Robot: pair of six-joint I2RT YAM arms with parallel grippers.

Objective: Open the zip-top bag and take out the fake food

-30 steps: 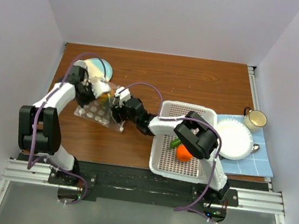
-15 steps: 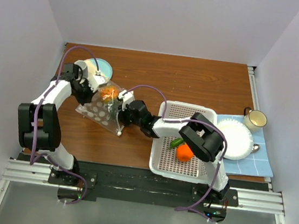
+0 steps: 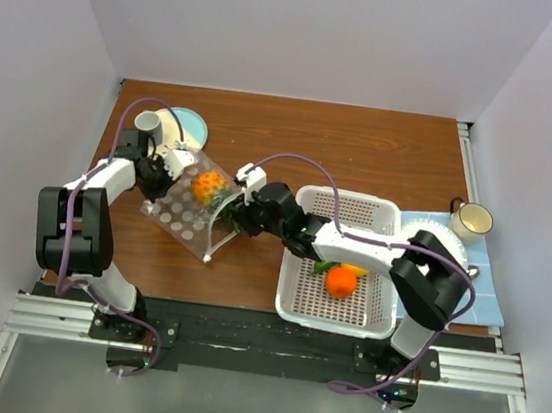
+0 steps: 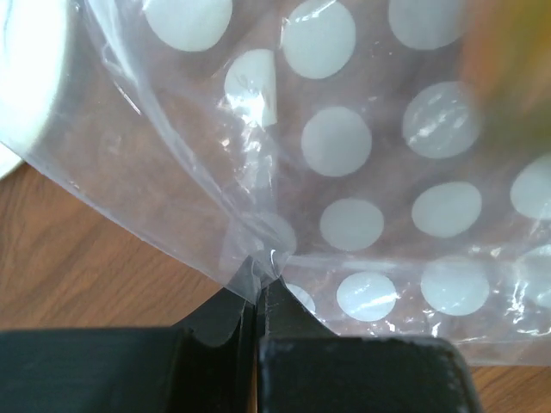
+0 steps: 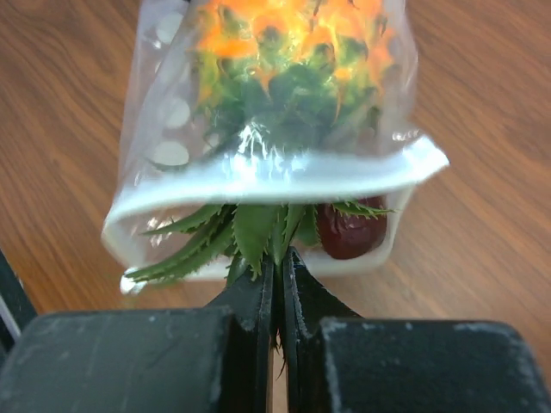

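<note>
Two items showed in the zip-top bag [image 3: 182, 217]: a pineapple-like piece [image 5: 275, 69] and a dark piece [image 5: 349, 231] just inside the open mouth. The bag lay on the surface [image 3: 363, 157] at nine o'clock from the white basket [image 3: 290, 299], its mouth facing three o'clock. The right gripper [image 5: 277, 267] was pressed together on the pineapple's green leaves at the mouth. The left gripper [image 4: 256, 288] pinched the film at the bag's corner toward nine o'clock.

The draw would likely go best straight toward three o'clock, slowly, with the left pinch anchoring the corner so the film stayed taut and the rim did not snag the fruit's body — thin leaves could slip.

Only the right wrist view showed the dark piece and the leaf grip. Only the left wrist view showed the film caught between the jaws. Only the overhead view showed the orange [image 3: 340, 284] lying in the basket.
</note>
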